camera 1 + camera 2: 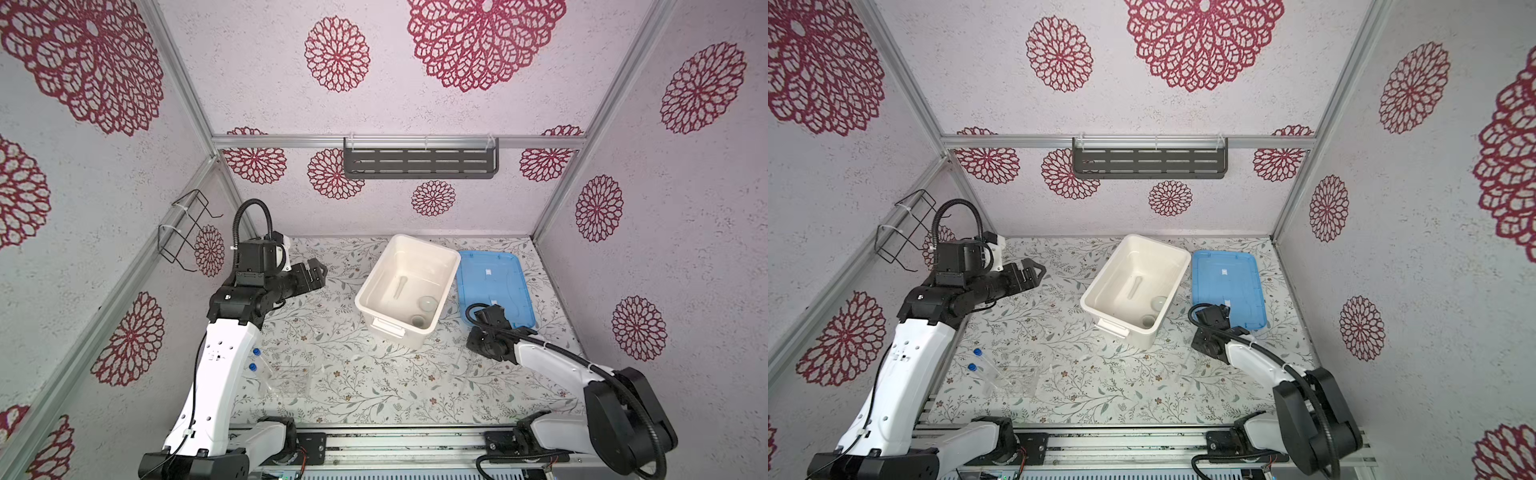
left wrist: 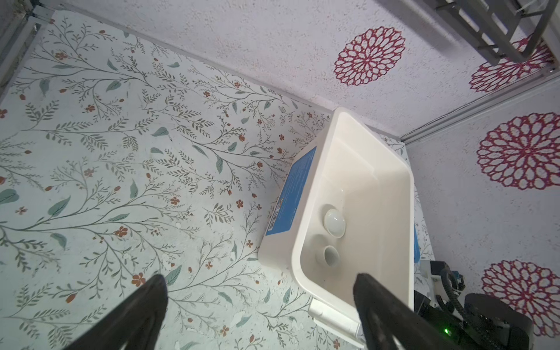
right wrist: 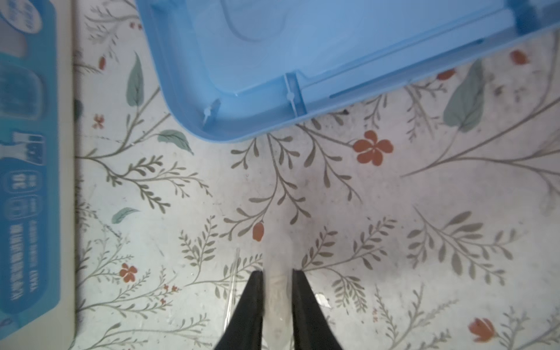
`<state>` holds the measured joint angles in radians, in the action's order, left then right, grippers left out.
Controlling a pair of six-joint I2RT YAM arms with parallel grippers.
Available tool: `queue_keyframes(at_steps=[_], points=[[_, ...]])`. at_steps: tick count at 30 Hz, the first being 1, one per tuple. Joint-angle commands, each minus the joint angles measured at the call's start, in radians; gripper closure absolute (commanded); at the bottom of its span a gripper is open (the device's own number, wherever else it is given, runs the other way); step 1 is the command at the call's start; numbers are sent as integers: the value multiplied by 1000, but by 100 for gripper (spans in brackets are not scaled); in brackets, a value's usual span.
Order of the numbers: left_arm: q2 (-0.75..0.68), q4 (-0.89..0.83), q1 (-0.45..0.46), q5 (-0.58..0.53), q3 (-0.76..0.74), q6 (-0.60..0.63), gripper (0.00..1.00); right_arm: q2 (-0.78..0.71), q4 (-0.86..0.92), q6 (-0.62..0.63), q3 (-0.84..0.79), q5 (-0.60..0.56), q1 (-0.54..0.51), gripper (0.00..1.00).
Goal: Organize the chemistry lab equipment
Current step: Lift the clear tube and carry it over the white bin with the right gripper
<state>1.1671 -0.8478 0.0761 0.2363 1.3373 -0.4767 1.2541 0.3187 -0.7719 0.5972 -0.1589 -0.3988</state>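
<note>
Blue-capped tubes (image 1: 978, 352) lie against the clear rack (image 1: 1021, 380) at the tabletop's (image 1: 1059, 399) near left. The pestle (image 1: 401, 286) and two small white bowls (image 1: 428, 303) sit in the white tub (image 1: 415, 262), with the blue lid (image 1: 494, 282) beside it. The left hand (image 2: 260, 281) is spread wide and empty. The right hand (image 3: 275, 272) has its fingers close either side of a clear piece (image 3: 276, 251); whether it grips, I cannot tell.

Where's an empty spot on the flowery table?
Best: the bare mat between the left gripper and the white tub. Crowded by the blue-capped tubes and clear rack, and beside the blue lid where the right gripper is.
</note>
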Motion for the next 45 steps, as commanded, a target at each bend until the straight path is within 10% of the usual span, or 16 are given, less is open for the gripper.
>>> queue_keyframes(at_steps=[1, 20, 38, 45], points=[[-17, 17, 1, 12, -29, -11, 1, -68, 25, -40, -14, -54, 2, 79], [-33, 47, 1, 61, -62, -57, 1, -262, 107, 299, 326, -161, 2, 84], [-85, 89, -49, 181, -73, -120, 1, 246, 245, 627, 1038, 47, -204, 84], [-109, 25, -77, 157, -53, -86, 1, 500, 346, 473, 1290, -45, -256, 84]])
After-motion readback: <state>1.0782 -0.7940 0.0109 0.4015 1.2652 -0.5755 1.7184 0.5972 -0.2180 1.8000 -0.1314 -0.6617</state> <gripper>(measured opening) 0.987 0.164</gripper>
